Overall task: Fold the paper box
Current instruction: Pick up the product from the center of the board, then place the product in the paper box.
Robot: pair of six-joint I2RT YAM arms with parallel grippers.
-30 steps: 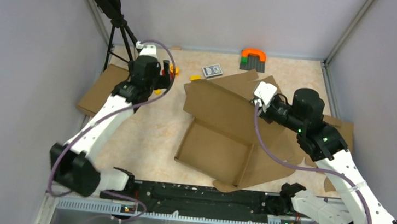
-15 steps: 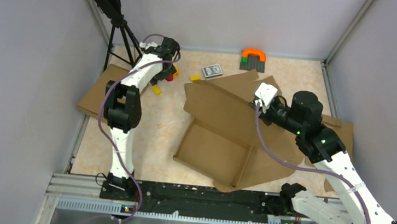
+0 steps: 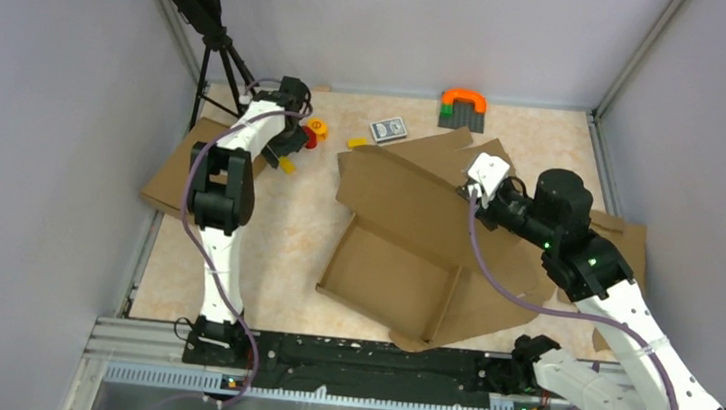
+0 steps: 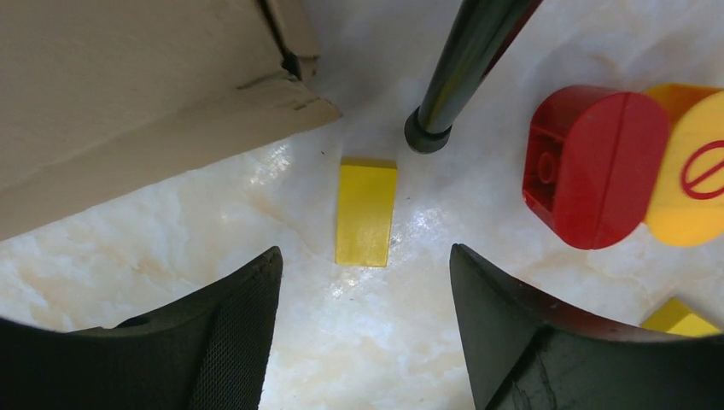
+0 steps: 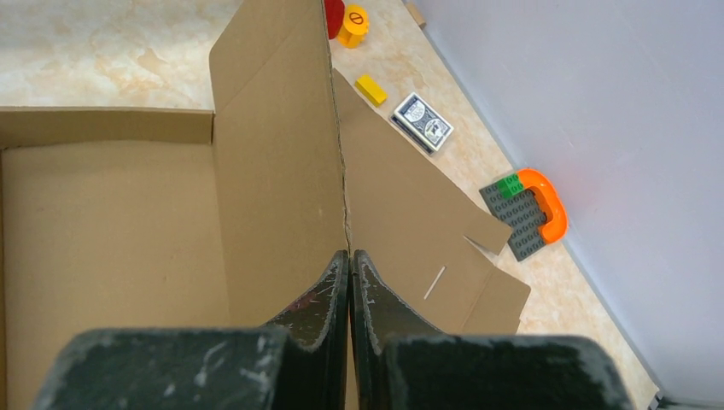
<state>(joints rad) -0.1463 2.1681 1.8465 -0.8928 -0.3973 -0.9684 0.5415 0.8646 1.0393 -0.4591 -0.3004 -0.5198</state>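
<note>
- Left hand [image 4: 363,282], spread wide, had come down above a yellow block [image 4: 365,212], away from the paper box [image 3: 406,239].
- Right hand [image 5: 350,273] stayed pinching its raised flap; folding apparently stalled.

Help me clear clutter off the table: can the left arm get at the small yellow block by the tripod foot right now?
Probably yes. The left tool hovers open right above the yellow block, one finger either side; the tripod foot stands just beyond it, not between.
</note>
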